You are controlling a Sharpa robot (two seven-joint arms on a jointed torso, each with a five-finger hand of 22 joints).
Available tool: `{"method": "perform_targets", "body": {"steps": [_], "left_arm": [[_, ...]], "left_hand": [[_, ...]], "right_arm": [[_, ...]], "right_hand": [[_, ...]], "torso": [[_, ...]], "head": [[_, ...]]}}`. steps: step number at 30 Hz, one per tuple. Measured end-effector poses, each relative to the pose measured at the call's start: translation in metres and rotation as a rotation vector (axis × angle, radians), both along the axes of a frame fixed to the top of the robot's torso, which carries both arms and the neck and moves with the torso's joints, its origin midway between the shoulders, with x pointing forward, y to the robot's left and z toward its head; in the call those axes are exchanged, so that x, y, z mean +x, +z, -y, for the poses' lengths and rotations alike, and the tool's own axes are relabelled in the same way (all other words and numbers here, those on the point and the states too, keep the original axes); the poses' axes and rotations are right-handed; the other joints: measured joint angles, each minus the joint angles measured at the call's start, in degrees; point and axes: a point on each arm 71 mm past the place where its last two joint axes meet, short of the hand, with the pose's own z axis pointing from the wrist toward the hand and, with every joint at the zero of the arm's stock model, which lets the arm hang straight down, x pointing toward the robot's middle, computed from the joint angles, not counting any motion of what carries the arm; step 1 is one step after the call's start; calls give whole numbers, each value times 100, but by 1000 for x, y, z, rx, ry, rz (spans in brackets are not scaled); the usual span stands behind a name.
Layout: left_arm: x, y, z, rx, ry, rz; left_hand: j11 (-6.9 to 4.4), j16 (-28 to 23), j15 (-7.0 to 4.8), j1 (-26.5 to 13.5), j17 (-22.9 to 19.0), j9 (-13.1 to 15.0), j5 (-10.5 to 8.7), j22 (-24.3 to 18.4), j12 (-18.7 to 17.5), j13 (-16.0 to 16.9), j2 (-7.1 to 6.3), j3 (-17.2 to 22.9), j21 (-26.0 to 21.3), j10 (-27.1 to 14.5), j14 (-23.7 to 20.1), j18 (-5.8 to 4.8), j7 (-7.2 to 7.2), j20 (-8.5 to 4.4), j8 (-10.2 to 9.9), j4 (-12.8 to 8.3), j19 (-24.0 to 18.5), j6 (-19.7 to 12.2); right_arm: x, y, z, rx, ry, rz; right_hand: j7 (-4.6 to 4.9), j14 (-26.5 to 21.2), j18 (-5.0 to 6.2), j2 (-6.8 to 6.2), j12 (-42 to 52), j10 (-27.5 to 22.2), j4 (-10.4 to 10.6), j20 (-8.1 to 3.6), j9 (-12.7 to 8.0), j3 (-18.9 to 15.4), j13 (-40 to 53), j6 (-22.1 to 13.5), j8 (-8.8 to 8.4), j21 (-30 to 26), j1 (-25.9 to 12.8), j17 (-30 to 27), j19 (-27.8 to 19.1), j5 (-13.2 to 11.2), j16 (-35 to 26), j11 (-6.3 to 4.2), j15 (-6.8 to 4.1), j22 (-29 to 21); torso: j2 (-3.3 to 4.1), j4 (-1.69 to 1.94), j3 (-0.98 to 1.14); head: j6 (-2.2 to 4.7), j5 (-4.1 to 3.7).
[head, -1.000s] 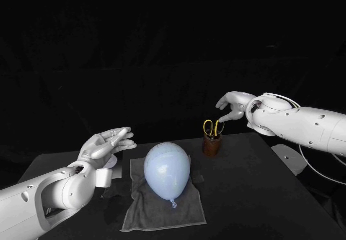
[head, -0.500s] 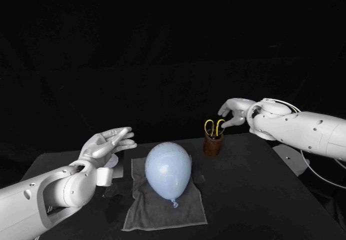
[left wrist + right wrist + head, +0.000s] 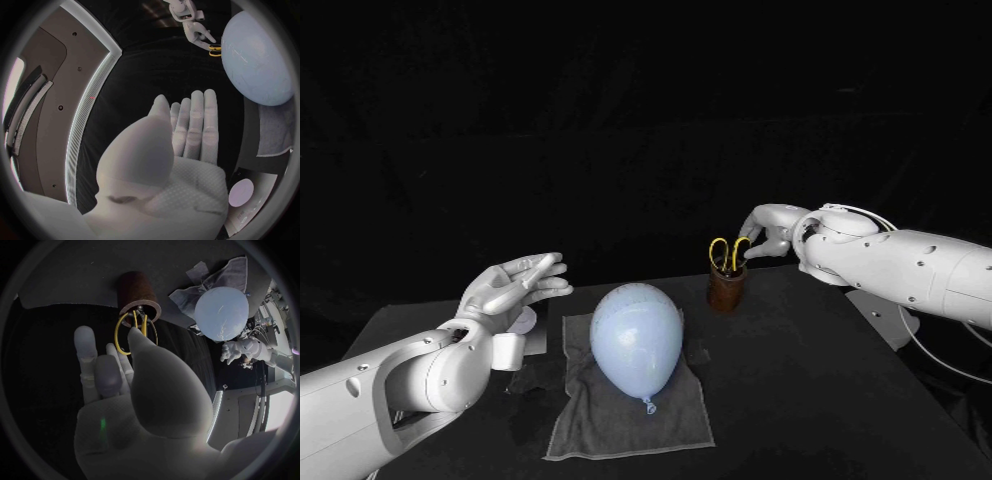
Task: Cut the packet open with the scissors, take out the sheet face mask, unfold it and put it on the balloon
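Note:
The pale blue balloon (image 3: 639, 335) (image 3: 256, 60) (image 3: 222, 315) lies on a grey towel (image 3: 629, 425) in the middle of the table. Yellow-handled scissors (image 3: 724, 254) (image 3: 134, 329) (image 3: 214, 49) stand blades-down in a brown cup (image 3: 724, 291) (image 3: 139, 292) behind the balloon. My right hand (image 3: 766, 227) (image 3: 125, 385) hovers beside the handles with its fingers apart and its fingertips close to the loops; I cannot tell whether they touch. My left hand (image 3: 516, 283) (image 3: 187, 135) is raised over the table's left side, fingers straight, holding nothing.
A pale round thing (image 3: 524, 320) (image 3: 241, 192) lies on the table under my left hand, left of the towel; what it is I cannot tell. The black table (image 3: 805, 400) has bare room to the right of the towel, in front of the cup.
My right hand has come down and a little right, from above the cup to beside the scissors' handles. The left hand, balloon and towel have stayed put.

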Motion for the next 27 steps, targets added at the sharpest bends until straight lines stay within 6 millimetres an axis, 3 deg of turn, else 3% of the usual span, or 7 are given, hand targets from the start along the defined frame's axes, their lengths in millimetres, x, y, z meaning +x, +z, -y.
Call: {"method": "perform_targets", "body": {"steps": [4, 10, 18, 23, 27], "left_arm": [[0, 0, 0, 0, 0, -1], [0, 1, 0, 1, 0, -1], [0, 1, -1, 2, 1, -3], [0, 1, -1, 3, 0, -3], [0, 2, -2, 4, 2, -4]], "left_hand": [[0, 0, 0, 0, 13, -5, 0, 0, 0, 0, 0, 0, 0, 0, 0, -1, -1, 0, 0, 0, 0, 0], [-1, 30, 0, -23, 22, -5, 0, 2, 0, -1, 23, -16, 0, -1, 0, -2, -1, 0, -24, 16, 0, -2], [-2, 30, 1, -23, 27, -5, 0, 5, 0, -1, 23, -16, 0, -2, 1, -5, 18, 0, -24, 16, 0, -24], [-3, 30, 1, -23, 33, -5, 0, 4, 0, -1, 23, -16, 0, -3, 1, -41, 18, 0, -24, 16, 0, -25], [-3, 30, 22, -45, 43, -5, 0, 4, -28, -1, 46, -16, 0, -3, -20, -43, 17, 0, -24, 16, 0, -25]], "right_arm": [[1, -3, 0, 12, -6, -4], [2, -3, -1, 47, -6, 4], [5, -2, 0, 86, -21, 30], [5, -1, 0, 93, -28, 41], [4, 0, 0, 94, -33, 55]], "right_hand": [[-33, 81, -3, 174, 0, 185, 84, -29, 18, 218, 0, 133, 40, 163, -174, 155, 153, 0, 131, -35, -25, 239], [-134, 207, -40, 257, 0, 528, 152, -91, 74, 669, 4, 399, 154, 549, -227, 541, 479, -35, 381, -120, -88, 804], [-228, 231, -50, 261, 36, 841, 173, -183, 172, 1149, 8, 618, 296, 819, -235, 745, 655, -35, 508, -207, -123, 1222], [-356, 222, -86, 193, 61, 1301, 1, -266, 329, 1518, 25, 929, 532, 1072, -303, 847, 839, -59, 577, -330, -277, 1585], [-409, 231, -114, 147, 81, 1433, -182, -335, 524, 1849, 31, 1003, 726, 1186, -350, 934, 908, -70, 644, -281, -312, 1767]], "torso": [[2, 0, 1], [5, -2, 1], [2, -1, -3], [3, 0, -3], [2, 0, -3]], "head": [[-8, 10], [-25, 18], [-47, 6], [-68, -2], [-79, 1]]}}
